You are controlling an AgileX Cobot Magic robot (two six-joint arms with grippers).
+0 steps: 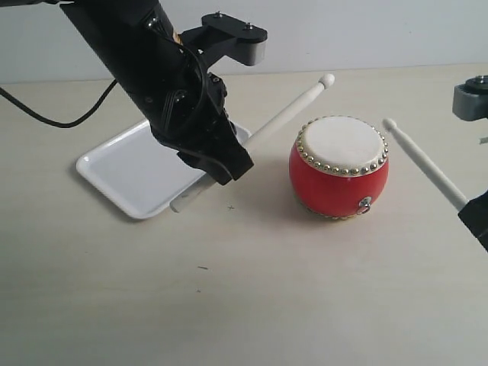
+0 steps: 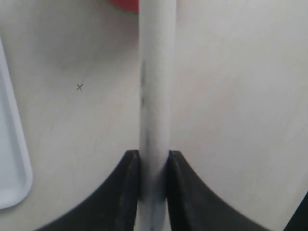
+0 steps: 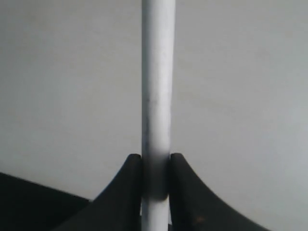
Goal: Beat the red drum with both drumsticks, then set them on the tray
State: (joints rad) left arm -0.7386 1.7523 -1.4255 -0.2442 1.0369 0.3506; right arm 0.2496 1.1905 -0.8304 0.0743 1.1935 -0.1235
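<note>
The red drum (image 1: pixel 339 168) stands upright on the table, cream skin up, right of centre. My left gripper (image 1: pixel 221 169) is shut on one drumstick (image 1: pixel 286 113), whose rounded tip is raised above and behind the drum's left side. In the left wrist view that drumstick (image 2: pixel 156 82) runs between the black fingers (image 2: pixel 129 185), with a sliver of the drum (image 2: pixel 126 5) beyond. My right gripper (image 1: pixel 476 217), at the right edge, is shut on the other drumstick (image 1: pixel 423 164), its tip just right of the drum's top. The right wrist view shows this drumstick (image 3: pixel 157 96) clamped. The white tray (image 1: pixel 133 171) lies left.
A black cable (image 1: pixel 53 114) trails over the table at the far left. The left arm's dark body (image 1: pixel 145 69) hangs over the tray's back part. A grey part of the right arm (image 1: pixel 471 97) shows at the right edge.
</note>
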